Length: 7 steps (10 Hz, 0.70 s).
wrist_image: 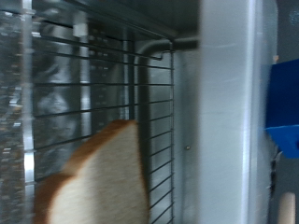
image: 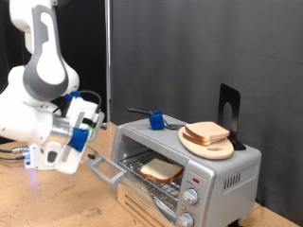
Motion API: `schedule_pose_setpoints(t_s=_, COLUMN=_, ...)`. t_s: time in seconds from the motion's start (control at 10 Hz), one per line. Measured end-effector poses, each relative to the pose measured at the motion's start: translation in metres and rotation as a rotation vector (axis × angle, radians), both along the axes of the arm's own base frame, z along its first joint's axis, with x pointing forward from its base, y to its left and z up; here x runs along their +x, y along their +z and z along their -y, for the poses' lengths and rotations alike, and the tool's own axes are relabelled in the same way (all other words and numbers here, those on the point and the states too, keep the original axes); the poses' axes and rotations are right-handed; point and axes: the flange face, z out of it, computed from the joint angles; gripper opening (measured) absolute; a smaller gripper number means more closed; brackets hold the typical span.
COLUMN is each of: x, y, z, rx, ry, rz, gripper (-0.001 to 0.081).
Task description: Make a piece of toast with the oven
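The silver oven [image: 222, 178] stands at the exterior view's right with its glass door [image: 109, 170] swung down and open. The piece of toast [image: 162, 170] lies flat on the wire rack inside. In the wrist view the toast [wrist_image: 98, 182] fills the foreground on the rack [wrist_image: 93, 84], close to the camera. My gripper [image: 88, 130], with dark fingers and a blue bracket on a white hand, hovers just left of the open door at about the height of the oven's top. Nothing shows between its fingers.
A round wooden plate [image: 192, 141] with stacked bread slices [image: 206, 132] rests on the oven's top, beside a blue-handled tool [image: 154, 120] and a black stand [image: 230, 109]. The oven's two knobs [image: 190, 197] face front. A dark curtain hangs behind.
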Motion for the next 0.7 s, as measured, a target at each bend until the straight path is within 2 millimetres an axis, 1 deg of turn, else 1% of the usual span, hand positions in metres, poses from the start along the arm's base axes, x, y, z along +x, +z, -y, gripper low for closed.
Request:
schedule_pose_setpoints(t_s=0.2, x=-0.004, y=0.009, z=-0.021, rx=-0.004, ry=0.013, rz=0.008, gripper=0.068)
schedule_pose_setpoints(t_s=0.4, x=-0.008, y=0.013, z=-0.038, rx=-0.009, ry=0.015, rz=0.007, gripper=0.068)
schedule_pose_setpoints(t_s=0.7, x=-0.007, y=0.015, z=-0.054, rx=-0.011, ry=-0.011, rz=0.011, gripper=0.068)
